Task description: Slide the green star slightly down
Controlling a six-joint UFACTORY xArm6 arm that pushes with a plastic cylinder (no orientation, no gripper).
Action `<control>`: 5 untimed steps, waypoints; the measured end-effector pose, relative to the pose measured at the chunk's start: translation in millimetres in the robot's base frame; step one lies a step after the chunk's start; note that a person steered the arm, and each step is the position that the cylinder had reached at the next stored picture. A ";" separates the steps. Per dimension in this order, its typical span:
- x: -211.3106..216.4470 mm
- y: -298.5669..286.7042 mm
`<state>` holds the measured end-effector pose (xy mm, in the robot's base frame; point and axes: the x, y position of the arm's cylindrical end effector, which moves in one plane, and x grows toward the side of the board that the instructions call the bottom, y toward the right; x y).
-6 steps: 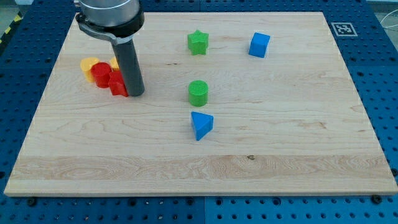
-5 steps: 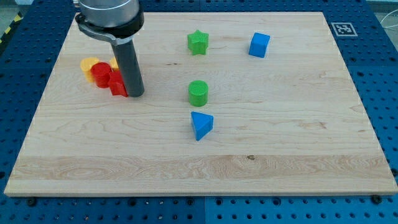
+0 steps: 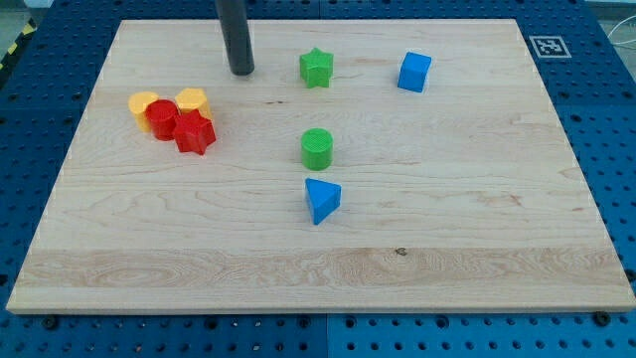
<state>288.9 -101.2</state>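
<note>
The green star [image 3: 316, 68] lies near the top of the wooden board [image 3: 477, 199], a little left of centre. My tip [image 3: 241, 73] rests on the board to the star's left, at about the same height in the view, with a clear gap between them. The dark rod rises from the tip out of the view's top.
A blue cube [image 3: 414, 72] lies right of the star. A green cylinder [image 3: 317, 148] and a blue triangular block [image 3: 322, 200] lie below it. At the left, two yellow blocks [image 3: 144, 102] [image 3: 191, 100], a red cylinder [image 3: 162, 117] and a red star [image 3: 196, 133] huddle together.
My tip moved from beside the red star at the left cluster up and to the right, to the left of the green star. No block has moved.
</note>
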 end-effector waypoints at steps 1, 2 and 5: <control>-7.7 32.2; -7.8 43.1; -7.5 67.3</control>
<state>281.4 -33.9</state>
